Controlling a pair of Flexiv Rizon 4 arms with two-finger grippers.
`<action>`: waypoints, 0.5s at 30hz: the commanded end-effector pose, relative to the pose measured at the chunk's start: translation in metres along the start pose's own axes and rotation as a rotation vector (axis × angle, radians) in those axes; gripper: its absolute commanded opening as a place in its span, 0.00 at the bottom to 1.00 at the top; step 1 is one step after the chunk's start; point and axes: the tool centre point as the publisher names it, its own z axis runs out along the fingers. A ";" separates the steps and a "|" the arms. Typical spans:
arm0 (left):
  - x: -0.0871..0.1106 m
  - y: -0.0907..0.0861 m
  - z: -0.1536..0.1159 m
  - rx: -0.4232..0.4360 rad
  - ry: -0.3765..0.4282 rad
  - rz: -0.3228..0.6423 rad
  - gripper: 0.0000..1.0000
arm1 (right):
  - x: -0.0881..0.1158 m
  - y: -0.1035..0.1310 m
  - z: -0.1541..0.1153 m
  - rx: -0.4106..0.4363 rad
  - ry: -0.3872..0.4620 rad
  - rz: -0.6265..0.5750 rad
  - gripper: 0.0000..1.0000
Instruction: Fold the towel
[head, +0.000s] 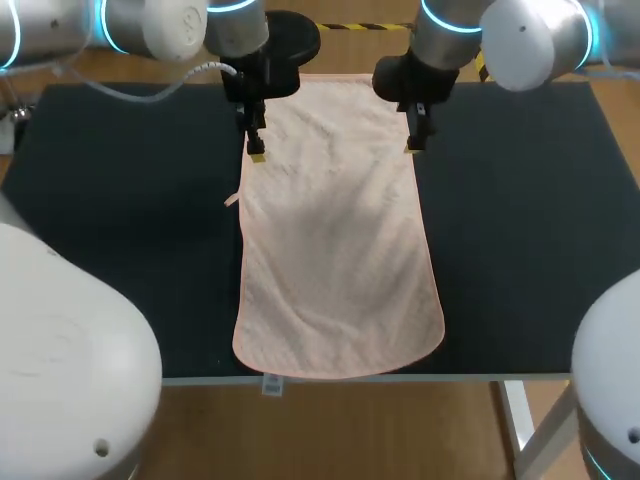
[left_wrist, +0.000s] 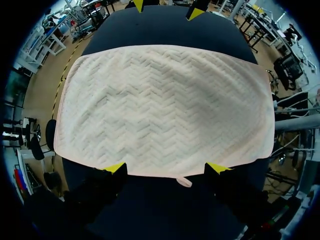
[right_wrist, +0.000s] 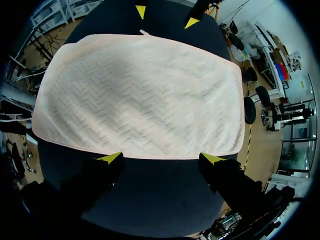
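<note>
While towel (head: 335, 250) lies flat, left hand (head: 257, 154), right hand (head: 412, 148) flanking

No readable text, number, brand or sign anywhere. Nothing legible on the towel (head: 335, 230). Small white tag (head: 271, 385) at the front edge of the table (head: 120, 250), just under the near end of the towel: too small to tell any print on it.

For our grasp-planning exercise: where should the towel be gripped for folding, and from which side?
Its two far corners, from above at the long edges, probably: the towel lies flat and lengthwise, and the left gripper and right gripper hover open at those edges.
</note>
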 end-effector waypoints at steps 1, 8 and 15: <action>0.002 0.000 -0.001 -0.027 -0.014 0.008 1.00 | 0.000 0.000 -0.002 0.005 0.003 0.000 1.00; 0.014 -0.003 0.028 -0.039 -0.001 0.039 1.00 | 0.010 0.005 0.038 0.020 0.038 0.028 1.00; 0.016 -0.001 0.054 -0.050 0.000 0.016 1.00 | 0.015 0.002 0.067 0.017 0.077 0.051 1.00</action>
